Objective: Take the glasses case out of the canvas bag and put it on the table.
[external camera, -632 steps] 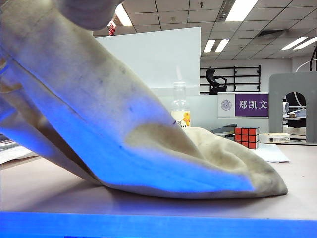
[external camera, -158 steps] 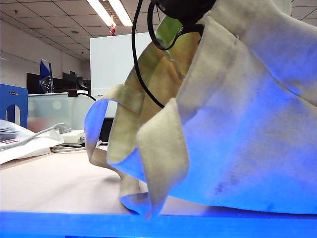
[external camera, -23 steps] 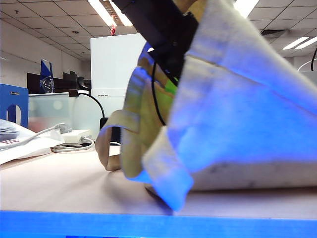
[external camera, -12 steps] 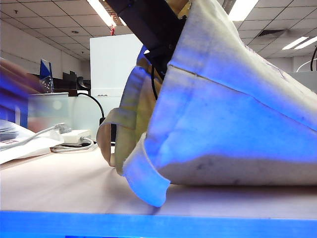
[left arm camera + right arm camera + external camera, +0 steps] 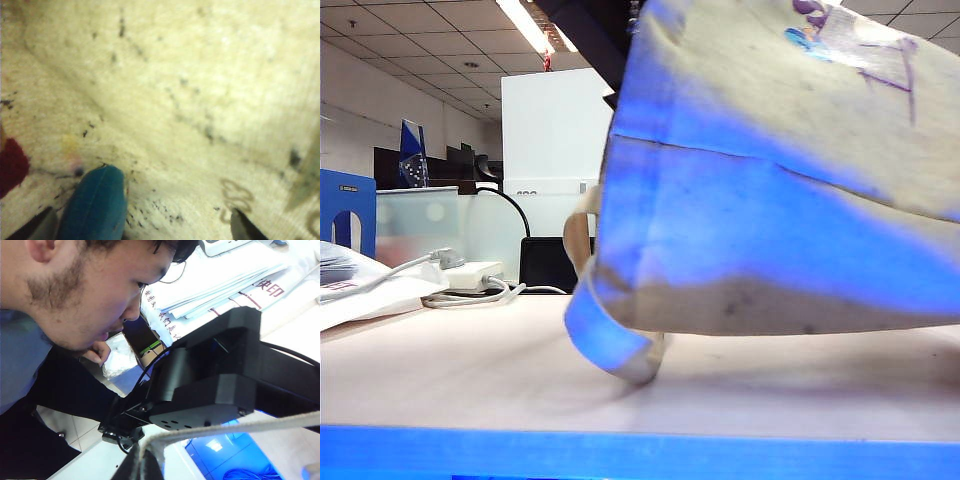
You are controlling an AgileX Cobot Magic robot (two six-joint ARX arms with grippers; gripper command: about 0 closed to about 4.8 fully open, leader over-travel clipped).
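Currently: left gripper [image 5: 142, 227] inside the canvas bag [image 5: 770, 200], jaws spread wide, glasses case [image 5: 95, 205] lying between them, ungrasped.
Centre the case between the fingers before closing; the right gripper [image 5: 145, 462], clenched on the bag's edge, should hold the bag steady above the table [image 5: 470, 370].

A white power adapter [image 5: 470, 275] sat at nine o'clock in the exterior view, with pale cables [image 5: 475, 293] trailing toward the centre. Loose papers [image 5: 360, 290] lay beside it, further toward nine o'clock. A blue panel [image 5: 345, 212] stood behind them. A white partition board [image 5: 552, 165] rose toward eleven o'clock. In the right wrist view, a bearded man [image 5: 75, 295] leaned in at ten o'clock, with stacked papers [image 5: 225, 285] at one o'clock.
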